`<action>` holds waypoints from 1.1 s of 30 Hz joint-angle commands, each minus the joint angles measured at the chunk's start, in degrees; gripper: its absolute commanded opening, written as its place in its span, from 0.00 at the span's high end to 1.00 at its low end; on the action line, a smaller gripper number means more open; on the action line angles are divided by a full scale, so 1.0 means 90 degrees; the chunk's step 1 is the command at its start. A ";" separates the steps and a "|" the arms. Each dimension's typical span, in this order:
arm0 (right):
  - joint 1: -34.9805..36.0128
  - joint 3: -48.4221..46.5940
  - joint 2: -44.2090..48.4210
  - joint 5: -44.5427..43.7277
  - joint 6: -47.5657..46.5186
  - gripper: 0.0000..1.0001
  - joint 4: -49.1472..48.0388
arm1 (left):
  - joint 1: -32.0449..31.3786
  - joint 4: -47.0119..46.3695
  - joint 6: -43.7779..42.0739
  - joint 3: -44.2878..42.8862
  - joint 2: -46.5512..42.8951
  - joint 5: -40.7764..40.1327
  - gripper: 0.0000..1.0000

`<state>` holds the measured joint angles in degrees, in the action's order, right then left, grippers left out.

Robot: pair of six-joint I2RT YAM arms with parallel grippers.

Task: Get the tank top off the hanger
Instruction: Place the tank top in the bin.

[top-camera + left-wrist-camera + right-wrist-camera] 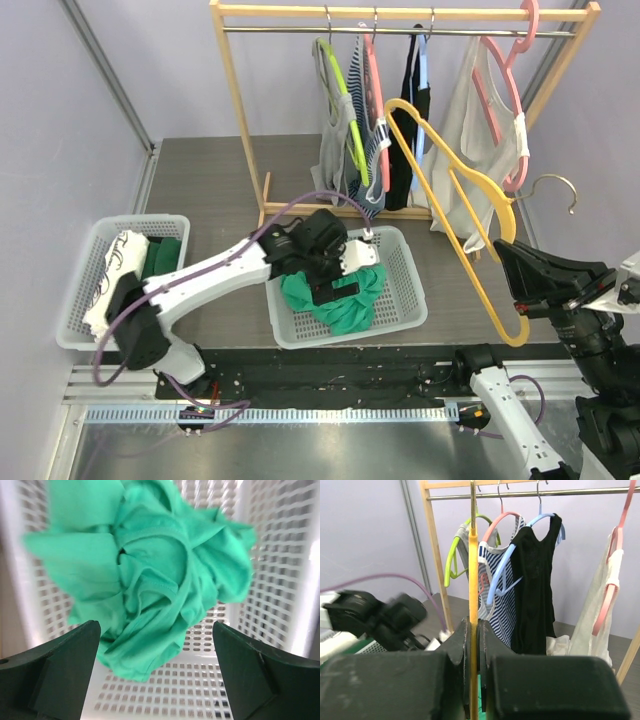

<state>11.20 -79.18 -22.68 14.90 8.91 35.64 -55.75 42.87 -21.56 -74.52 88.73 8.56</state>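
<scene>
Starting nearest, what is item one? asks the checker.

Clerk: Right gripper [474, 632], one, jaws pressed together on the yellow hanger [473, 555]. Hanger bare, held upright, well apart from the rack.

Checker: Item two?

Clerk: Left gripper [156, 645], one, fingers spread wide, pinching nothing, hovering over the centre basket [280, 580].

Checker: And the garment?

Clerk: Tank top [165, 580], green, one, lying crumpled in that basket, off the hanger. Judged light, soft and limp: it will sag and bunch rather than keep shape. Not fragile, not slippery. Best hold if needed: a raised fold or the stitched hem near the middle of the heap.

Checker: Farthest?

Clerk: Wooden rack [400, 12], hung garments [415, 130], several, on coloured hangers.
</scene>
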 commanded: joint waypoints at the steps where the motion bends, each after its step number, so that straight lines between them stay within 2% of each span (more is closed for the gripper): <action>1: 0.0035 -0.0070 -0.0273 0.0317 -0.0003 0.99 -0.0288 | 0.0022 -0.0018 -0.0153 -0.0215 -0.1517 0.0660 0.00; 4: 0.0044 0.0018 -0.0399 0.0746 -0.0130 0.99 -0.0337 | 0.0022 0.0274 -0.0172 -0.0527 -0.2015 0.0719 0.00; 10: 0.0044 0.0018 -0.1015 0.2600 -0.0510 0.99 0.0151 | 0.0022 0.0666 -0.0514 -0.1397 -0.2991 0.1245 0.00; 14: 0.0044 0.0125 -0.1250 0.3129 -0.0648 0.99 0.0308 | 0.0022 0.0978 -0.0681 -0.1943 -0.3373 0.1442 0.00; 17: 0.0044 0.0174 -0.1406 0.3617 -0.0696 0.99 0.0473 | 0.0022 0.0989 -0.0466 -0.2335 -0.3442 0.1209 0.00; 20: 0.0035 0.0340 -0.1455 0.4066 -0.0600 0.99 0.0484 | 0.0022 0.0745 -0.0495 -0.2277 -0.3540 0.1159 0.00; 26: 0.0044 0.1228 -0.1211 0.5081 0.0103 0.99 -0.0882 | 0.0022 0.0568 -0.0271 -0.2111 -0.3424 0.1441 0.00; 33: 0.0044 0.1142 -0.1377 0.5297 0.0007 0.99 -0.0981 | 0.0022 0.0851 -0.0017 -0.2441 -0.2877 0.1959 0.00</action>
<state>11.27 -67.48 -34.28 58.76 7.92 32.42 -55.70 49.65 -23.86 -94.28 60.27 22.31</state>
